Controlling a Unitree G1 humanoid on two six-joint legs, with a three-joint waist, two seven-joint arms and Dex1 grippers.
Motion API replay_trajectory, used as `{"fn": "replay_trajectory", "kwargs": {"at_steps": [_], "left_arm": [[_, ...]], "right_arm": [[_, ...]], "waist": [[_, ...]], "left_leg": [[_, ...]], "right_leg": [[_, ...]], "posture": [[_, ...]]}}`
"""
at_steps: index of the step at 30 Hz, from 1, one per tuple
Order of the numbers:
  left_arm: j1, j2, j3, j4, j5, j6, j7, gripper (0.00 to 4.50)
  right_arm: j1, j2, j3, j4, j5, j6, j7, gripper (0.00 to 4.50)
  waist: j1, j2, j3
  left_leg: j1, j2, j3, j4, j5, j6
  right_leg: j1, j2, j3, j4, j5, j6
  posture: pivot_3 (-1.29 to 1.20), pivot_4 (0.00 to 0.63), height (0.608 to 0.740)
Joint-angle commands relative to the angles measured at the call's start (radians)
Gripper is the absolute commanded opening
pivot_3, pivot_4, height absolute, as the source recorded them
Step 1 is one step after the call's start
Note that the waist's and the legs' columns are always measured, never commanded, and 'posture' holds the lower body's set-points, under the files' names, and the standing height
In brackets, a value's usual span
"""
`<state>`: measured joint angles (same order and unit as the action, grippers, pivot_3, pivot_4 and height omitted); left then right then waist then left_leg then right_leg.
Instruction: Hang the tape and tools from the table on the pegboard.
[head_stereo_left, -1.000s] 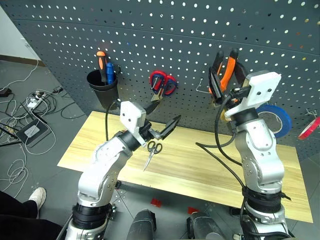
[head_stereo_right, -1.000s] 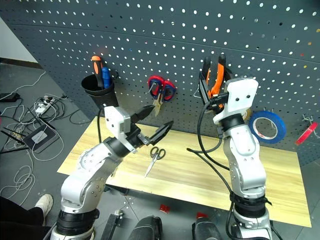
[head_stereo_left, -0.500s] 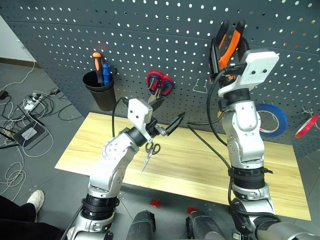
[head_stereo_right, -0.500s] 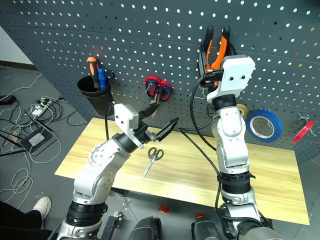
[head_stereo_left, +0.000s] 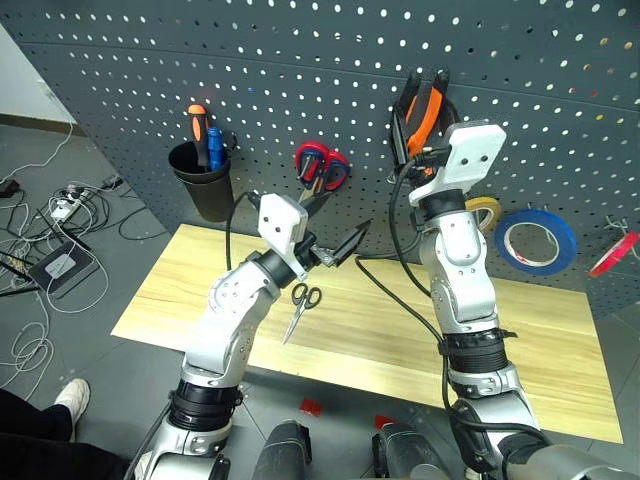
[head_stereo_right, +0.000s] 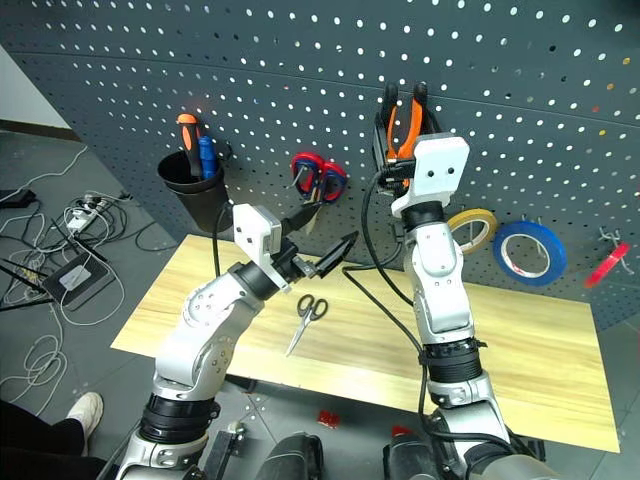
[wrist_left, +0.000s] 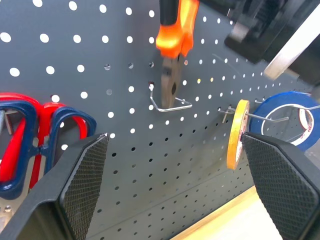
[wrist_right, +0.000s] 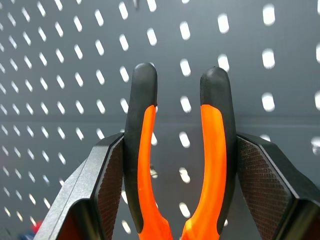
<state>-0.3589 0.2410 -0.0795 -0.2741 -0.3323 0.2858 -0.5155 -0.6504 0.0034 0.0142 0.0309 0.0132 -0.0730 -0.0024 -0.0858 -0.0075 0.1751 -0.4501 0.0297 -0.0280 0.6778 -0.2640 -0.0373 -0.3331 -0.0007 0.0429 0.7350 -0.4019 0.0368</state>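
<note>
— How do the arms stand?
— The right arm is raised high, its right gripper (wrist_right: 177, 165) pointing up with both fingers clamped on the pliers (wrist_right: 177, 150).
— And the other?
— The left gripper (head_stereo_left: 325, 225) is held lower, fingers spread wide, empty.

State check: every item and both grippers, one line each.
Orange-and-black pliers: held in right gripper, nose at wire hook.
Small black-looped scissors: lying on wood table.
Left gripper: open, empty.
Red-looped scissors: hanging on grey pegboard.
Yellow tape roll, blue tape roll: hanging.
</note>
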Motion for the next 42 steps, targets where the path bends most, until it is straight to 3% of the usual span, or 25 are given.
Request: {"fn": "replay_trajectory", "kwargs": {"at_steps": [1, 9, 14, 28, 38, 42], "left_arm": [[0.007, 0.006, 0.005, -0.059, -0.008, 0.003, 0.002, 4.50], [0.012, 0.009, 0.012, -0.076, -0.011, 0.017, 0.006, 4.50], [0.018, 0.010, 0.013, -0.074, -0.011, 0.012, 0.004, 4.50], [0.033, 0.003, -0.001, -0.077, -0.017, 0.010, -0.008, 4.50], [0.095, 0.018, -0.003, -0.118, -0.031, 0.039, -0.011, 4.50], [0.127, 0.036, -0.023, -0.120, 0.006, 0.052, 0.003, 4.50]], "right_arm": [[-0.038, -0.013, -0.024, -0.007, -0.010, -0.063, -0.012, 3.00], [-0.031, -0.033, -0.014, 0.001, -0.035, -0.054, -0.018, 3.00], [-0.011, -0.034, -0.009, -0.022, -0.042, -0.050, -0.007, 4.48], [0.132, -0.071, 0.002, -0.229, -0.016, 0.061, 0.051, 4.48], [0.336, -0.148, 0.026, -0.565, 0.135, 0.273, 0.209, 4.48], [0.426, -0.227, 0.029, -0.639, 0.195, 0.351, 0.297, 4.48]], "waist": [[0.000, 0.000, 0.000], [0.005, 0.000, 0.000], [0.005, 0.000, 0.000], [0.006, 0.000, 0.000], [0.007, 0.000, 0.000], [0.010, 0.000, 0.002]], "left_leg": [[0.000, 0.000, 0.000, 0.000, 0.000, 0.000], [0.000, 0.000, 0.000, 0.000, 0.000, 0.000], [0.000, 0.000, 0.000, 0.000, 0.000, 0.000], [0.000, 0.000, 0.000, 0.000, 0.000, 0.000], [-0.001, 0.000, 0.000, -0.001, 0.000, 0.000], [0.000, 0.000, -0.001, 0.000, 0.000, 0.000]], "right_leg": [[0.000, 0.000, 0.000, 0.000, 0.000, 0.000], [0.000, 0.000, 0.000, 0.000, 0.000, 0.000], [0.000, 0.000, 0.000, 0.000, 0.000, 0.000], [0.001, 0.000, 0.001, 0.000, 0.000, 0.000], [0.002, 0.000, 0.002, -0.002, 0.000, 0.000], [0.005, 0.001, 0.003, -0.004, 0.000, 0.000]], "posture": [[0.03, 0.170, 0.740], [0.04, 0.167, 0.740], [0.03, 0.165, 0.740], [0.01, 0.168, 0.740], [-0.02, 0.199, 0.740], [-0.04, 0.219, 0.740]]}}
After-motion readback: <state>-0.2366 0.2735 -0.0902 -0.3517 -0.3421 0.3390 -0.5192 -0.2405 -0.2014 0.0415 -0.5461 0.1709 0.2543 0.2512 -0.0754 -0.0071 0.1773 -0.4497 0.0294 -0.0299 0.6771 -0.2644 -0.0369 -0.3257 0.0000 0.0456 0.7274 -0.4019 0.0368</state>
